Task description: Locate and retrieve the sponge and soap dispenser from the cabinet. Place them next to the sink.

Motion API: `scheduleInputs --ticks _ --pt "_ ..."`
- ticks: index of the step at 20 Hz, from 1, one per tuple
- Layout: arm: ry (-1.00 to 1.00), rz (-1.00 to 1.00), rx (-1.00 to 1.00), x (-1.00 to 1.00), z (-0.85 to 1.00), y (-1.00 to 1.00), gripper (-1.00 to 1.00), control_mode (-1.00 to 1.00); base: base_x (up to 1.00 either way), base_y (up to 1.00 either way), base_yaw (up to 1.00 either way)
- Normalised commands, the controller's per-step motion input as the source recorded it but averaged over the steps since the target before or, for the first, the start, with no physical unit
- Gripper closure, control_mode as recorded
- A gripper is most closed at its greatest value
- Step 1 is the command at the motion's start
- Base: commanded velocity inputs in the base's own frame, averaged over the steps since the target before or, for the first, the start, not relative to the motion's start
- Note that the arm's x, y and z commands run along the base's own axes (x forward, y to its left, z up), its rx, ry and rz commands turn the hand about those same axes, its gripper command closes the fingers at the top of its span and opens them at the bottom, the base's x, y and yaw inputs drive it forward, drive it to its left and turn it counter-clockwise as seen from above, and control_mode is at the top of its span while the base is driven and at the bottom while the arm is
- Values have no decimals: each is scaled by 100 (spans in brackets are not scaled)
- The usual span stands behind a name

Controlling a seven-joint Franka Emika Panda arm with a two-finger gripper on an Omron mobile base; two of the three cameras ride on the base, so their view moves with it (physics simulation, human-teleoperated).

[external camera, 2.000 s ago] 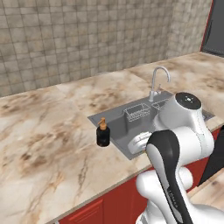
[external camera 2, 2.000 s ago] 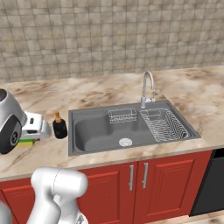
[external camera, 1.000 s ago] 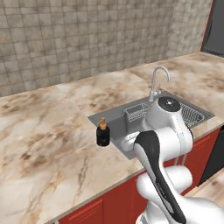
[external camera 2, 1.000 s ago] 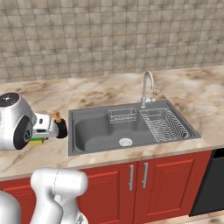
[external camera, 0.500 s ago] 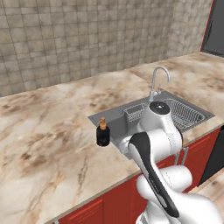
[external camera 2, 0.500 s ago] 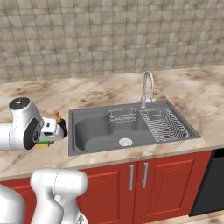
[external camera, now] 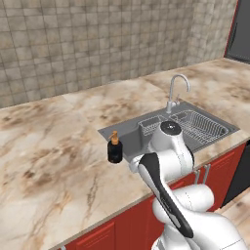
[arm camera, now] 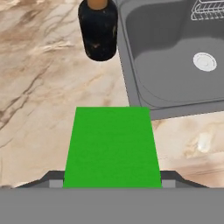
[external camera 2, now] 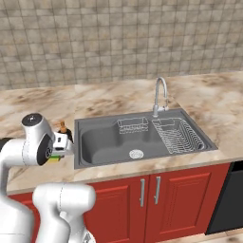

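Gripper (arm camera: 112, 183) clamped on the green sponge (arm camera: 112, 146) low over the marble counter (arm camera: 39, 100), just left of the sink (arm camera: 175, 65) rim, soap dispenser (arm camera: 98, 28) upright beyond it beside the basin's corner, bare counter stretching left, 1 faucet (external camera 2: 160, 97) behind.

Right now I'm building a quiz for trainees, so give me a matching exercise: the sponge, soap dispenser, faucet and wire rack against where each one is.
Things:
1. sponge
2. soap dispenser
3. faucet
4. wire rack

Places:
A. inside the sink basin, right side
B. at the sink's back rim
C. between the gripper's fingers, over the counter
D. standing on the counter by the sink's left edge

Pairs: 1-C, 2-D, 3-B, 4-A
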Motion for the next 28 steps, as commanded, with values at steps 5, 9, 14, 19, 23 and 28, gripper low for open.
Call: scheduleInputs --ticks 5,9,14,19,23,28 --pt "-21 0 5 2 -71 0 100 -100 0 0 0" --pt "-23 0 1 0 -59 0 100 -100 0 0 0" --pt "-12 -1 0 0 -56 -4 100 -100 0 0 0" --pt "-4 -3 2 0 -57 -6 100 -100 0 0 0" --pt "0 -5 5 0 -39 -4 100 -100 0 0 0" --pt "-1 -5 6 0 -36 -6 100 -100 0 0 0"
